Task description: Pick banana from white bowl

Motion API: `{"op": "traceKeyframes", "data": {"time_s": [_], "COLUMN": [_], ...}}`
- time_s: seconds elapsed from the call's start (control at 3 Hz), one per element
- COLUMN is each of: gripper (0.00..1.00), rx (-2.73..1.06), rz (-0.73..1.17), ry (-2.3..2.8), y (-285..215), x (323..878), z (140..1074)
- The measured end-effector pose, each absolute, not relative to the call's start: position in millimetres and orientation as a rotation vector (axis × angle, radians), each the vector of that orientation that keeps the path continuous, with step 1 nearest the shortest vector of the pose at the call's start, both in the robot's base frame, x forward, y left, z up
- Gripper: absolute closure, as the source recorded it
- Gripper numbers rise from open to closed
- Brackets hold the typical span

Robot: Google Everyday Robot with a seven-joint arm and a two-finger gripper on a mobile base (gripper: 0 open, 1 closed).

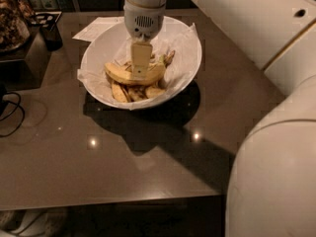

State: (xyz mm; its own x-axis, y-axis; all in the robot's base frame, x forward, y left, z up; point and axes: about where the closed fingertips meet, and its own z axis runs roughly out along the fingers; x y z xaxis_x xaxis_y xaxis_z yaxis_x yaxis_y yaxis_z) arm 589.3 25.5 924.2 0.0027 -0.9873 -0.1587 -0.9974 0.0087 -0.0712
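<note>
The banana (120,74) lies in the white bowl (192,41), its long axis running left to right. The gripper (139,72) sits over its middle. Whether it grips the banana cannot be told.

I am logging the banana (120,74): whole, bright yellow, curved, lying crosswise near the middle of the white bowl (191,42). The bowl is sitting upright, deep, round, paper-lined. The gripper (140,72) is hanging over the banana's middle, inside the bowl.
</note>
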Motion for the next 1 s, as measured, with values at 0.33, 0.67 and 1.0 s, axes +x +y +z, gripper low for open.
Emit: {"op": "traceKeyframes", "data": {"time_s": [0.33, 0.67, 1.0], "gripper": [0.42, 0.41, 0.42], "rx": [-2.117, -2.112, -2.108], "rz": [0.138, 0.196, 0.259], "ry": [2.133, 2.165, 2.199], "y": [30, 30, 30], "x": [593, 594, 593], "z": [905, 888, 870]}}
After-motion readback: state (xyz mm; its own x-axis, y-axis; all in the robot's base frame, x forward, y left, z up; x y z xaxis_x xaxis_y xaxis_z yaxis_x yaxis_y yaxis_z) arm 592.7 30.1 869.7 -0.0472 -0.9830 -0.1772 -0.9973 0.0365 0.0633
